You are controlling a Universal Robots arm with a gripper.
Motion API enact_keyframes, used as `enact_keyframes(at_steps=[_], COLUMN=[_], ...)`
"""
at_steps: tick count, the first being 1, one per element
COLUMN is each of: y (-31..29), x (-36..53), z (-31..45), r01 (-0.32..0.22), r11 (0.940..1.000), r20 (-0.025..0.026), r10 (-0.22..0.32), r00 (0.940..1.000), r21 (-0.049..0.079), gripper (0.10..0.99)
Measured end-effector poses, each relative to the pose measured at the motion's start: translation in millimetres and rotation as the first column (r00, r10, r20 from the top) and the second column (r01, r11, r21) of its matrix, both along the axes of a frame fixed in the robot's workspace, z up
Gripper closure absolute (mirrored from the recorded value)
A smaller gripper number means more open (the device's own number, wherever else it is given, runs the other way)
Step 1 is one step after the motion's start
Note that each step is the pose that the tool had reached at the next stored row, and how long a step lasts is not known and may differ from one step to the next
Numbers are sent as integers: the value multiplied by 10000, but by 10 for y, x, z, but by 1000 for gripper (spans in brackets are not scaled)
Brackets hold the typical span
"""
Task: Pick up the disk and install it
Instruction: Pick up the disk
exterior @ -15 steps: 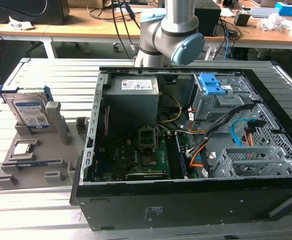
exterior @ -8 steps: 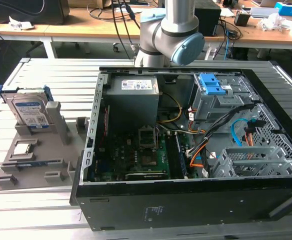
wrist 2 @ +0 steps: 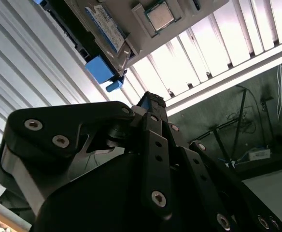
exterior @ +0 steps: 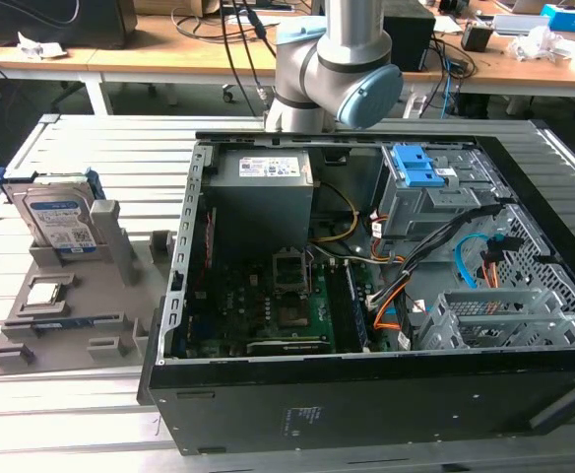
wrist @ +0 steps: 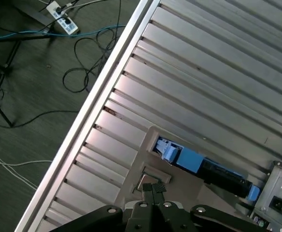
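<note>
Disk [exterior: 59,221] upright, blue-framed, white-blue label

— Where's the arm [exterior: 332,59]?
— At the back of the exterior view, its grey column upright, a blue-capped joint bulging toward that view's right.
— And the gripper [wrist 2: 148,99] [wrist: 154,189]?
— In both wrist views its black linkages taper to a narrow tip.
</note>
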State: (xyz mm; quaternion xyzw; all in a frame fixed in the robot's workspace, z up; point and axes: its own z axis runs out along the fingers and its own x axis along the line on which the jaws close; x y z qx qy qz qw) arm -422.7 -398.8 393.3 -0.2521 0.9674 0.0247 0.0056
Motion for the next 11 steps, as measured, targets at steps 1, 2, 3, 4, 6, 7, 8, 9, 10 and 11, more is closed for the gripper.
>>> enact_keyframes(at_steps=[1,2,3,4,6,7,8,9,10,11], y=[0,0,0,0,0,0,0,0,0,0], x=[0,0,0,0,0,0,0,0,0,0], z=[0,0,0,0,0,0,0,0,0,0], r01=[-212,-542,-736,-1024,-1466,-1625,-1745,-1907,-2098,-2309], r11=[9998,9985,9973,9947,9892,9867,9847,9817,9777,9730], r20=[0,0,0,0,0,1,0,0,0,1], r10=[212,542,736,1024,1466,1625,1745,1907,2098,2309], r00=[9998,9985,9973,9947,9892,9867,9847,9817,9777,9730], r21=[0,0,0,1,0,0,0,0,0,0], gripper=[980,980,980,980,980,980,980,980,980,980])
